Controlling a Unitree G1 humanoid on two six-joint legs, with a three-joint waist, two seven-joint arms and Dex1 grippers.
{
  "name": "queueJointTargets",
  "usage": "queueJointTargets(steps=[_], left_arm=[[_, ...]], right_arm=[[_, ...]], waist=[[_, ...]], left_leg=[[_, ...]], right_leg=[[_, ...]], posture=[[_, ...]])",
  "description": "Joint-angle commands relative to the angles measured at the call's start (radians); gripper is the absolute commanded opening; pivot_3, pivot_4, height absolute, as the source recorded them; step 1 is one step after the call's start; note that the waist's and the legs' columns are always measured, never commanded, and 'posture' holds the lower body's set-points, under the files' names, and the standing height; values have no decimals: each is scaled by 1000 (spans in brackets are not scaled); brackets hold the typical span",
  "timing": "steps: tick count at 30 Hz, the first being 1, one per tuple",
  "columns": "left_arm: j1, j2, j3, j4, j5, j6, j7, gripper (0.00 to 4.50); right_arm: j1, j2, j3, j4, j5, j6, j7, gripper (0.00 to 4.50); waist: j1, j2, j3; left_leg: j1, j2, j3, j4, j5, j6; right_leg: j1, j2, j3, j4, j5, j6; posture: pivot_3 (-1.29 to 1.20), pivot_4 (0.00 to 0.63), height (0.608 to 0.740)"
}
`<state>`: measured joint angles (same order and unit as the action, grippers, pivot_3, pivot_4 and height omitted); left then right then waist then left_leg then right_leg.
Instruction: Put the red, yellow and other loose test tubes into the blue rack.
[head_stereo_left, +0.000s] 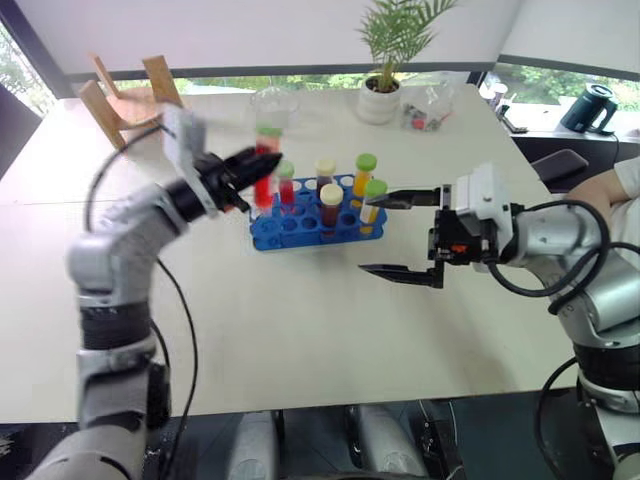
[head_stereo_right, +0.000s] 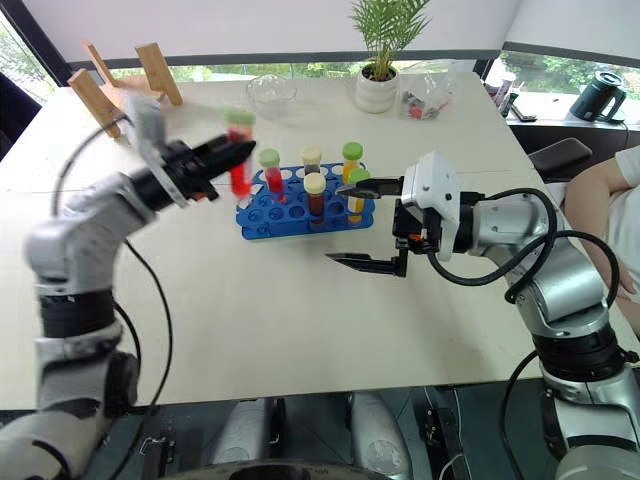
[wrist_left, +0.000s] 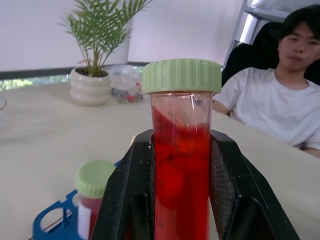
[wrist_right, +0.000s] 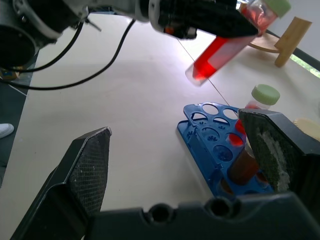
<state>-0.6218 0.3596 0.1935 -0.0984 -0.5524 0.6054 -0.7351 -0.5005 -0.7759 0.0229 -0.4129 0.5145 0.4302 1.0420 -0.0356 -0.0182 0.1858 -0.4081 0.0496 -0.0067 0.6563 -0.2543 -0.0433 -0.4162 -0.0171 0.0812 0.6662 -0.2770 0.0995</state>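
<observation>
- The right gripper is held with its fingers spread wide apart and empty, just beside the right end of the blue rack.
- The blue rack is set mid-table, with several capped tubes standing in it.
- A red test tube with a green cap is clamped by the left gripper, lifted above the rack's left end.
- A potted plant is seen at the far edge.

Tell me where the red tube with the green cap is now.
The left gripper holds the red tube above the blue rack's left end.
</observation>
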Motion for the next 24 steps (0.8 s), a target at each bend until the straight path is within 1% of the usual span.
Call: queueJointTargets(steps=[1, 4, 6, 12, 24], left_arm=[[15, -43, -31, 42, 57, -211, -24, 811], [30, -85, -71, 159, 122, -366, -45, 811], [26, -103, -82, 223, 142, -427, -51, 811], [17, -129, -90, 362, 169, -558, -66, 811], [-32, -176, -84, 577, 196, -789, -69, 811]], right_arm=[[9, -3, -33, -45, 9, 3, -24, 4500], [23, -9, -40, -60, 12, 10, -37, 4500], [30, -10, -44, -72, 15, 16, -46, 4500], [45, -10, -52, -97, 19, 26, -70, 4500], [53, -10, -55, -124, 26, 40, -99, 4500]], waist=[[-1, 0, 0], [0, 0, 0], [0, 0, 0], [0, 0, 0], [5, 0, 0]], left_leg=[[0, 0, 0, 0, 0, 0], [0, 0, 0, 1, 0, 0], [0, 0, 0, 1, 0, 1], [0, 0, -1, 2, -1, 2], [0, 0, -1, 2, -1, 2]], right_leg=[[0, 0, 0, 0, 0, 0], [1, 0, 0, 0, 0, 0], [2, 0, 0, 0, 0, 0], [2, 1, 0, 0, 0, 0], [2, 1, -1, -1, 0, 0]], posture=[[0, 150, 740], [0, 150, 740], [0, 150, 740], [0, 150, 740], [0, 150, 740]])
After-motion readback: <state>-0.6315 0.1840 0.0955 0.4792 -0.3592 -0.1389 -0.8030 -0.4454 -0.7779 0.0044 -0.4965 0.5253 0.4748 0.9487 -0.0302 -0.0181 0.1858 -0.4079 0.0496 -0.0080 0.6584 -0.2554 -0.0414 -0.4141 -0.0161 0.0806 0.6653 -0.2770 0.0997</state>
